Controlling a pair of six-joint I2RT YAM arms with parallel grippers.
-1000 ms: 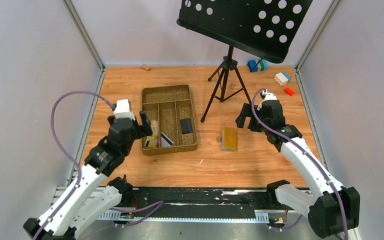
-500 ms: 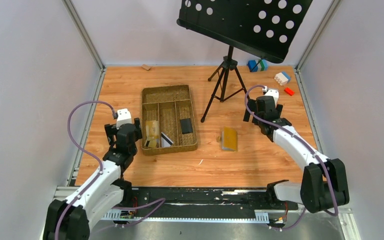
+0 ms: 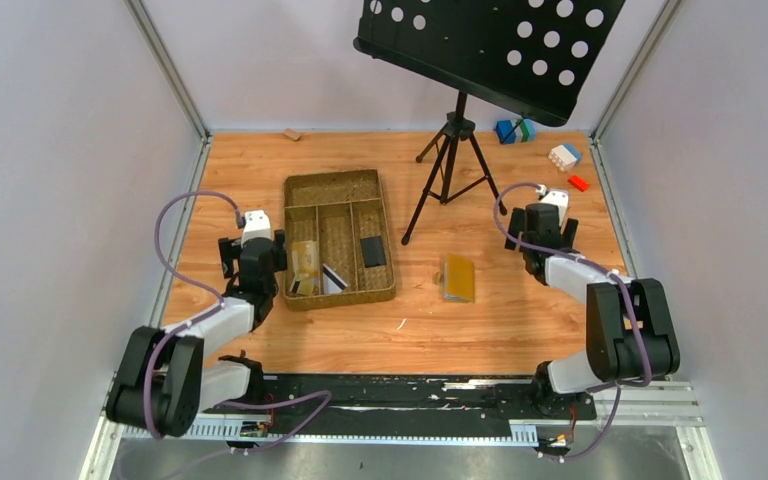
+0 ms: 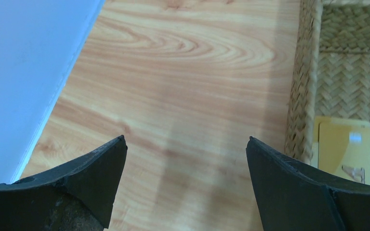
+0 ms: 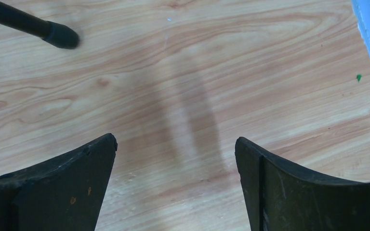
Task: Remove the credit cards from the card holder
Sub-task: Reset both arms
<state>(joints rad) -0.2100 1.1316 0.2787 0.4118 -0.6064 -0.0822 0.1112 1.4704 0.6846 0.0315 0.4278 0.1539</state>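
Overhead view: card holder [image 3: 458,277] lies flat, mustard side up, on the counter [image 3: 520,320], just right of frame centre. It is clear of the woven tray [image 3: 335,178] on its left. I count the credit cards [image 3: 333,277] in the tray: tan-gold cards [image 3: 305,262] in the left compartment, a striped card in the middle one, a black card [image 3: 372,250] in the right one. Left tool [image 3: 253,250] sits just beside the tray's left wall. Right tool [image 3: 540,228] is near the card holder, to its upper right, not touching it. Music stand [image 3: 490,40] fills the top centre, with toy blocks [image 3: 565,155] at upper right.

Left wrist view: left tool [image 4: 186,142] has its jaws spread wide with only bare counter [image 4: 183,72] between the fingers [image 4: 77,187]. The tray wall [image 4: 301,86] runs down the right side of the frame. Tan-gold cards [image 4: 351,149] show inside it at lower right.

Right wrist view: right tool [image 5: 176,139] is also spread wide and grips nothing, over bare counter [image 5: 188,62]. A foot of the stand [image 5: 60,34] shows at upper left. Card holder is out of this frame.
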